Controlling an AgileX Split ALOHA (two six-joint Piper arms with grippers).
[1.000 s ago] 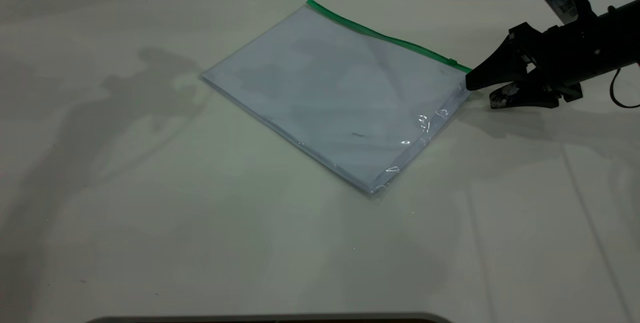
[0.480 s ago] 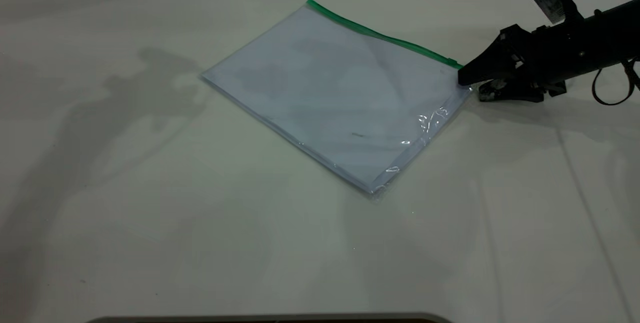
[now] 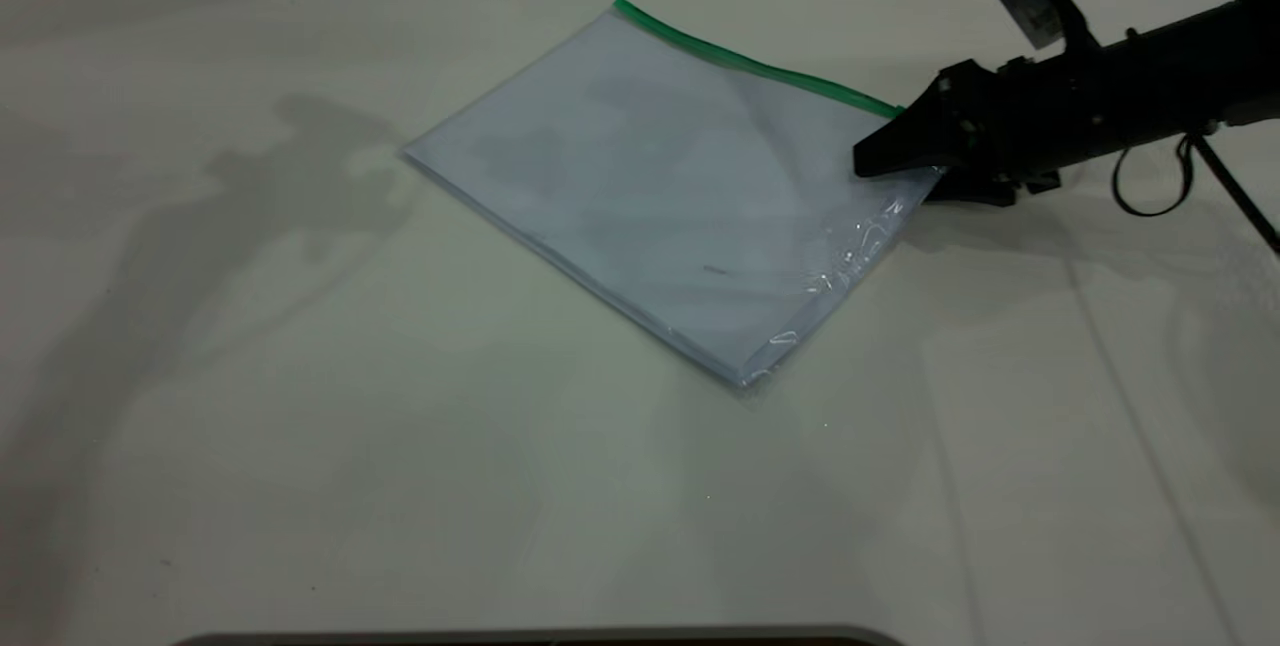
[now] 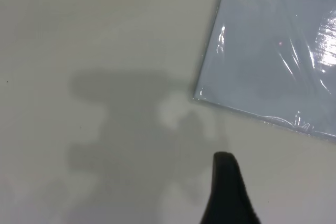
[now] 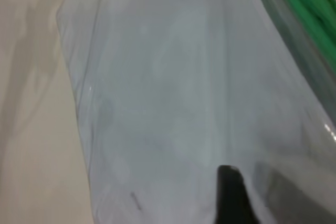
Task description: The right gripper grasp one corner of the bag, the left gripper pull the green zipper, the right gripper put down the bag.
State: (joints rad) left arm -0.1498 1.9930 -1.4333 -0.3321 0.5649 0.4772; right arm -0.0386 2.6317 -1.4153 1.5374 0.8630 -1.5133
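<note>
The near half of the table (image 3: 500,526) is bare in the exterior view. Past it, at mid-frame, the bag (image 3: 660,186) lies flat, a clear pouch with white sheets inside, turned diagonally so one corner points toward the lower centre of the frame. Its green zipper (image 3: 750,61) runs along the far long edge, from upper centre down toward the right.

At the right end of that strip the right gripper (image 3: 905,166) now reaches in from the right edge of the frame. Over the last second it has slid leftward: its upper finger, which stood just off the bag's edge, now lies over the plastic, while the lower finger is beneath or beside the edge near the corner (image 3: 915,141). So the corner sits between the two fingers, which look parted with a small gap; the plastic shows no lift or pinch. I judge the first step, grasping the corner, is lined up but not yet closed. In the right wrist view a dark fingertip (image 5: 231,192) sits over the bag (image 5: 173,103) with the green strip (image 5: 304,9) at upper right.

The left gripper (image 4: 228,192) is outside the exterior frame; its own wrist view shows only one dark tip above bare table, near another corner of the bag (image 4: 273,40), and I cannot tell how far its fingers are parted.
</note>
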